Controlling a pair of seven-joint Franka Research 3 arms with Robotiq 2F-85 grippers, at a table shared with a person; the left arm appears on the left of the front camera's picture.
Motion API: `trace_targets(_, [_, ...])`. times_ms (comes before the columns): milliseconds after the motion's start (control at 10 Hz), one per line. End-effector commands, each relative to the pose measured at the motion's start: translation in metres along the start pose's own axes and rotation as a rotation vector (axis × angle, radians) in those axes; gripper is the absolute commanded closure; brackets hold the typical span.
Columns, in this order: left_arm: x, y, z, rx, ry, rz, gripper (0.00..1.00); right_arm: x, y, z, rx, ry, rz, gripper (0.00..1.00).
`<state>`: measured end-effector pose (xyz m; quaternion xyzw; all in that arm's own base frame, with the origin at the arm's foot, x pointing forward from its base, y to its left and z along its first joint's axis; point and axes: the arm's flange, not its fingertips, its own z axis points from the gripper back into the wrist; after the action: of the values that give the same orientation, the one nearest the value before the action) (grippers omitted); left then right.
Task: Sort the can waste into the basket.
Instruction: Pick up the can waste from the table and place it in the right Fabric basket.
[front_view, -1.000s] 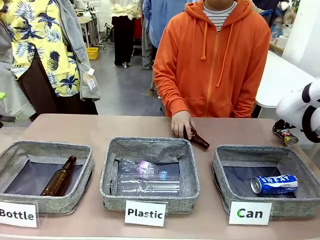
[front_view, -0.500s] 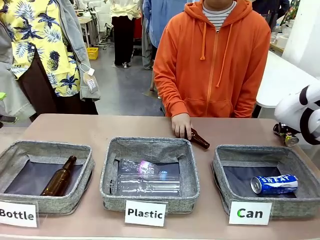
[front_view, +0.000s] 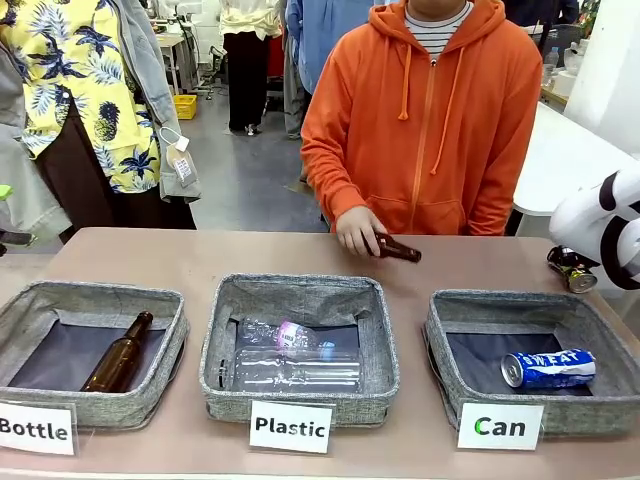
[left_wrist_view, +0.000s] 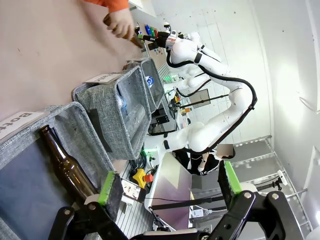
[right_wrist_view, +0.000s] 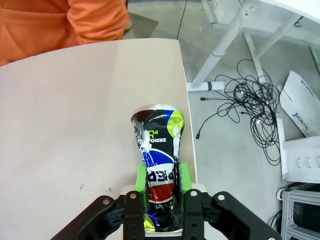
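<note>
A dark can (right_wrist_view: 157, 150) with red, blue and yellow marks, crumpled at its middle, sits between the green pads of my right gripper (right_wrist_view: 160, 187), which is shut on it just above the table's far right corner. From the front the same can (front_view: 574, 271) pokes out beside my white right arm (front_view: 610, 225). A blue-and-white "SWEAT" can (front_view: 548, 368) lies on its side in the grey basket (front_view: 450, 315) signed "Can". My left gripper (left_wrist_view: 167, 192) stands open with nothing between its fingers, above the "Bottle" basket (left_wrist_view: 65, 112).
A person in an orange hoodie holds a brown glass bottle (front_view: 397, 248) just above the far side of the table. The "Plastic" basket (front_view: 300, 292) holds clear bottles. The "Bottle" basket (front_view: 100, 298) holds a brown bottle (front_view: 118, 354). The table edge (right_wrist_view: 187, 115) runs close beside the dark can.
My right gripper has closed on the dark can. The person's hand has lifted the brown bottle off the table and tipped it level.
</note>
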<state>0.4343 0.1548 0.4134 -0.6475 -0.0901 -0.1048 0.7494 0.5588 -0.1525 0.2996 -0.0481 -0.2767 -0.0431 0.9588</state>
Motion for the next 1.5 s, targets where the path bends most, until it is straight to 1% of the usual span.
trace_targets(0, [-0.002, -0.002, 0.0, 0.007, 0.01, -0.019, 0.0, 0.002, -0.003, -0.001, 0.018, 0.011, 0.025, 1.0])
trace_targets(300, [-0.002, -0.002, 0.0, 0.007, 0.01, -0.019, 0.0, 0.001, -0.002, 0.011, 0.038, -0.007, 0.029, 1.0])
trace_targets(400, [-0.002, -0.002, 0.0, 0.007, 0.01, -0.019, 0.0, -0.001, -0.004, 0.031, 0.048, -0.024, 0.04, 1.0])
trace_targets(500, [-0.002, -0.002, 0.0, 0.007, 0.01, -0.019, 0.0, -0.002, -0.008, 0.059, 0.067, -0.042, 0.061, 1.0])
trace_targets(700, [-0.002, -0.002, 0.0, 0.007, 0.01, -0.019, 0.0, -0.004, -0.018, 0.127, 0.12, -0.066, 0.132, 1.0])
trace_targets(800, [-0.002, -0.002, 0.0, 0.007, 0.01, -0.019, 0.0, -0.009, -0.022, 0.169, 0.154, -0.11, 0.159, 1.0])
trace_targets(900, [0.0, 0.0, 0.0, 0.0, 0.0, -0.001, 0.0, -0.018, -0.024, 0.202, 0.176, -0.184, 0.206, 1.0])
trace_targets(1000, [0.002, -0.018, 0.017, -0.045, -0.036, -0.014, 0.0, -0.028, -0.022, 0.228, 0.199, -0.238, 0.261, 1.0])
trace_targets(1100, [0.005, -0.038, 0.037, -0.106, -0.068, -0.036, 0.0, -0.038, -0.017, 0.248, 0.251, -0.261, 0.331, 1.0])
trace_targets(1200, [0.005, -0.058, 0.061, -0.195, -0.097, -0.035, 0.0, -0.049, -0.01, 0.263, 0.349, -0.256, 0.426, 1.0])
trace_targets(1300, [0.003, -0.078, 0.089, -0.279, -0.103, -0.006, 0.0, -0.059, -0.001, 0.274, 0.459, -0.242, 0.518, 1.0])
trace_targets(1400, [-0.003, -0.09, 0.115, -0.26, -0.086, 0.013, 0.0, -0.068, 0.01, 0.282, 0.554, -0.209, 0.62, 1.0])
